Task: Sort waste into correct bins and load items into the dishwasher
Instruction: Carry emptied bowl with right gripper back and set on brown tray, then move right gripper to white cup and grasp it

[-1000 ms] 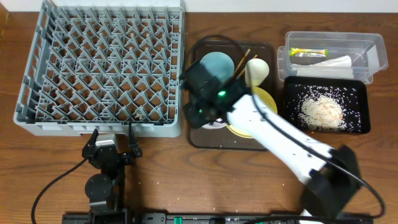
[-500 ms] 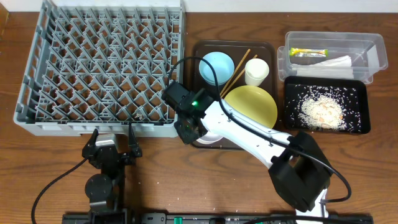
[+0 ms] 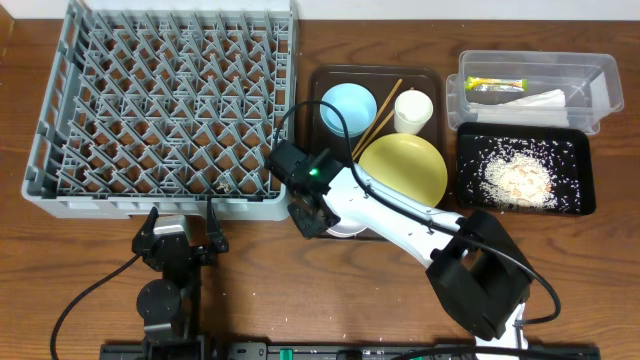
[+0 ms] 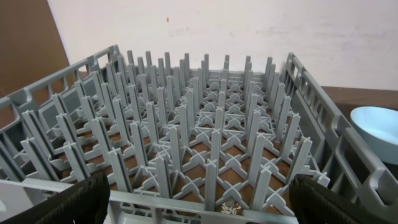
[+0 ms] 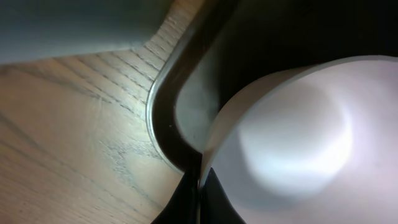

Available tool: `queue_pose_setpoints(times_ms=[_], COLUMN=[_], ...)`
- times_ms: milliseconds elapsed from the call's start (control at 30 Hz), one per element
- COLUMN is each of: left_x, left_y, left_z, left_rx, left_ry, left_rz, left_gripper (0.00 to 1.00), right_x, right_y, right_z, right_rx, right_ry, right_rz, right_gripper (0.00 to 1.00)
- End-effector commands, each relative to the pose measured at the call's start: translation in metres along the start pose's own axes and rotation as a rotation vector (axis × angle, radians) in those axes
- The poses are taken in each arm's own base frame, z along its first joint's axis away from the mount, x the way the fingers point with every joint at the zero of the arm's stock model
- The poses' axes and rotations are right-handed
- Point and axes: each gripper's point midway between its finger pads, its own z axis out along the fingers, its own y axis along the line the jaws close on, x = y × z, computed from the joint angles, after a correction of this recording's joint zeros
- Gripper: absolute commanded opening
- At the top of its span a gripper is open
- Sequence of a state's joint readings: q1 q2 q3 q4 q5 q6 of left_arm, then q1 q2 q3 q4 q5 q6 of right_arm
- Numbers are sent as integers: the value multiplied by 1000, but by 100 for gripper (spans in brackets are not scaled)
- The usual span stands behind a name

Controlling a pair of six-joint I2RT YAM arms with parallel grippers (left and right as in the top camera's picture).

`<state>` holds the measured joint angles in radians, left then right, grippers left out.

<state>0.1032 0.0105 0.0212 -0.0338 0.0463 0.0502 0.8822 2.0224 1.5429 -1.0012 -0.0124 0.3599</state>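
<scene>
At the near left corner of the brown serving tray (image 3: pixel 372 70), the overhead view has the right gripper (image 3: pixel 305 215) down over the white bowl (image 3: pixel 338 229), the arm covering most of the bowl and the jaws themselves. The yellow plate (image 3: pixel 405 170) lies just beside it, with the blue bowl (image 3: pixel 348 107), small cup (image 3: pixel 413 112) and chopsticks (image 3: pixel 377 115) farther back on the same tray. The grey dish rack (image 3: pixel 150 205) stands just beside the gripper on the left. Well to the right, the clear tub (image 3: pixel 600 95) holds the wrapper (image 3: pixel 495 85) and napkin (image 3: pixel 535 101); the black tray (image 3: pixel 465 170) holds rice scraps (image 3: pixel 520 180). The left gripper (image 3: pixel 181 218) sits in front of the rack, jaws wide apart and empty.

From the left wrist, the black fingers (image 4: pixel 68 202) stand far apart at the bottom corners, framing the dish rack (image 4: pixel 199 137); a slice of blue bowl (image 4: pixel 379 127) shows past its right wall.

From the right wrist comes what the overhead arm hides: the right gripper (image 5: pixel 200 186) is pinched together on the thin rim of the white bowl (image 5: pixel 292 143), inside the tray's rounded corner (image 5: pixel 165 106), with wooden table (image 5: pixel 74 137) beyond.
</scene>
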Motion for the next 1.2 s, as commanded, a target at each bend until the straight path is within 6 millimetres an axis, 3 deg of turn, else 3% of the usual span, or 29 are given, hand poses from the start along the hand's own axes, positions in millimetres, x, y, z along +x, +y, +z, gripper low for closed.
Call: queue_pose_setpoints(times_ms=[0, 200, 433, 600, 733, 900, 1000, 1167], left_x=[16, 16, 16, 16, 16, 16, 16, 16], left_y=[4, 4, 4, 4, 4, 4, 4, 4], left_z=[1, 1, 1, 1, 1, 1, 1, 1], left_rx=[-22, -22, -22, -22, -22, -22, -22, -22], left_ry=[48, 48, 48, 48, 48, 48, 48, 48], left_rz=[5, 5, 5, 5, 5, 5, 5, 5], left_gripper=[94, 94, 94, 94, 94, 93, 94, 94], right_x=[3, 5, 3, -4, -15, -29, -35, -41], right_y=[2, 12, 18, 17, 11, -14, -43, -97], right_z=[5, 5, 1, -19, -49, -99, -128, -157], right_rx=[8, -46, -70, -86, -103, -127, -134, -123], right_ry=[8, 22, 18, -15, -69, -175, -244, -328], right_rz=[1, -1, -4, 4, 25, 89, 156, 288], right_gripper=[1, 9, 27, 37, 42, 56, 61, 64])
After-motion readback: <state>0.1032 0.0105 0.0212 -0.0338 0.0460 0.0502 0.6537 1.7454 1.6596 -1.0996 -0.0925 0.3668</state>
